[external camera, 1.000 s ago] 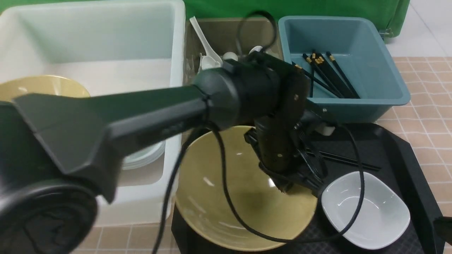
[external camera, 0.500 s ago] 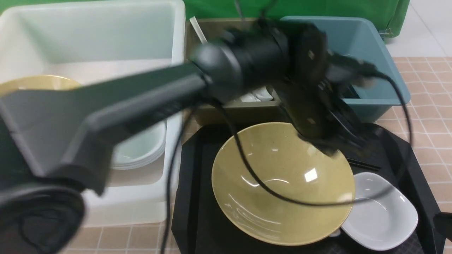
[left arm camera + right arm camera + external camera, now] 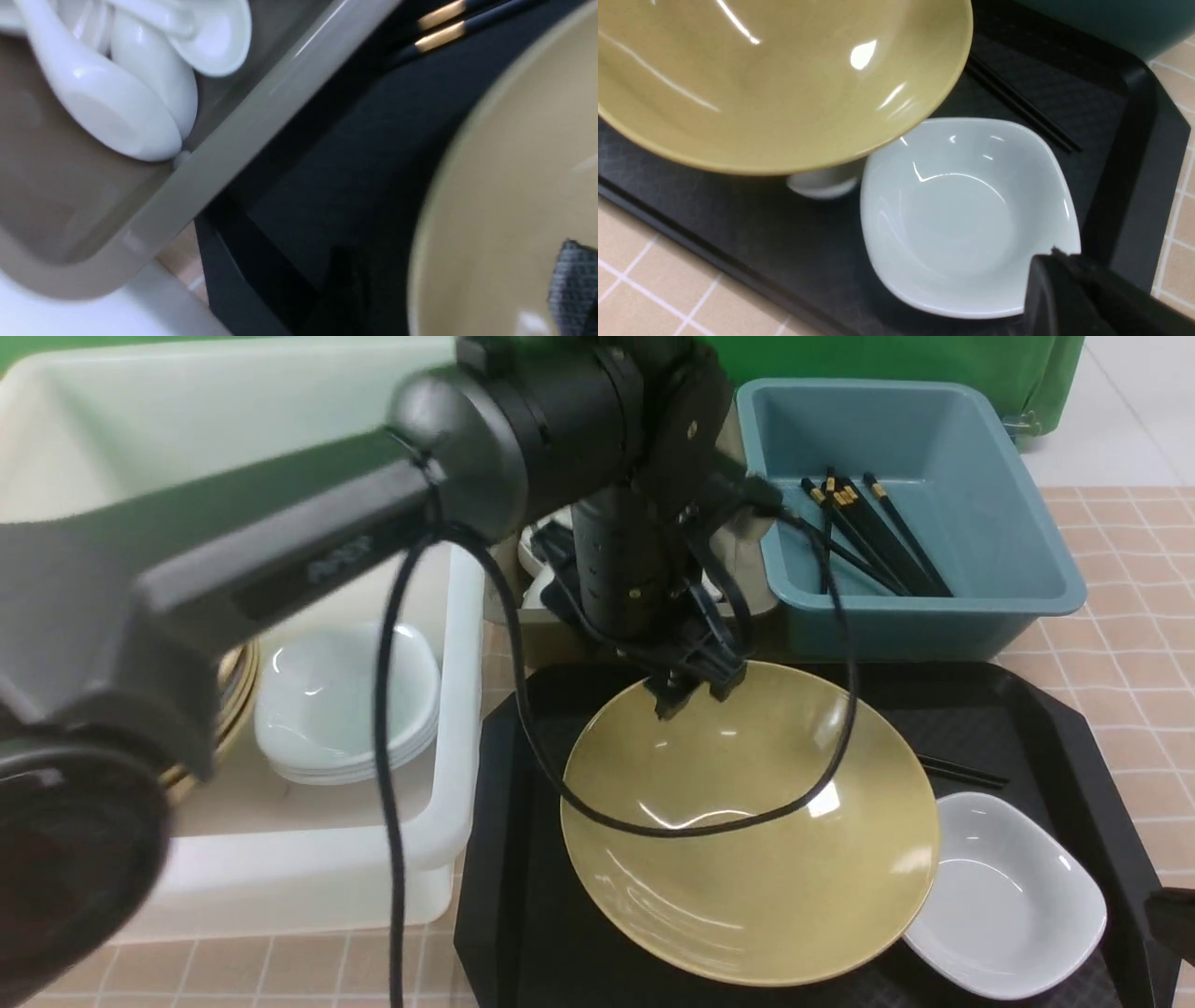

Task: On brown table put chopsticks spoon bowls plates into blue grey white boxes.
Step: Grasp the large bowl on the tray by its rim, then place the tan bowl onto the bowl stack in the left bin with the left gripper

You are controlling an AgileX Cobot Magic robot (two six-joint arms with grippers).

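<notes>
Near the left edge of the worktop (image 3: pixel 1139 569), room is being left in the white tub (image 3: pixel 462 709). The left pincer (image 3: pixel 695 695) is hanging spread over the far rim of the yellow bowl (image 3: pixel 747 840). A straight lift is being called for, its rim overlapping the white plate (image 3: pixel 1018 905). The right pincer (image 3: pixel 1057 280) is being held pressed together.

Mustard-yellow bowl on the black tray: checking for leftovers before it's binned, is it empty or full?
Empty. The large glossy mustard-yellow round bowl shows only bare glaze and light reflections inside.
</notes>
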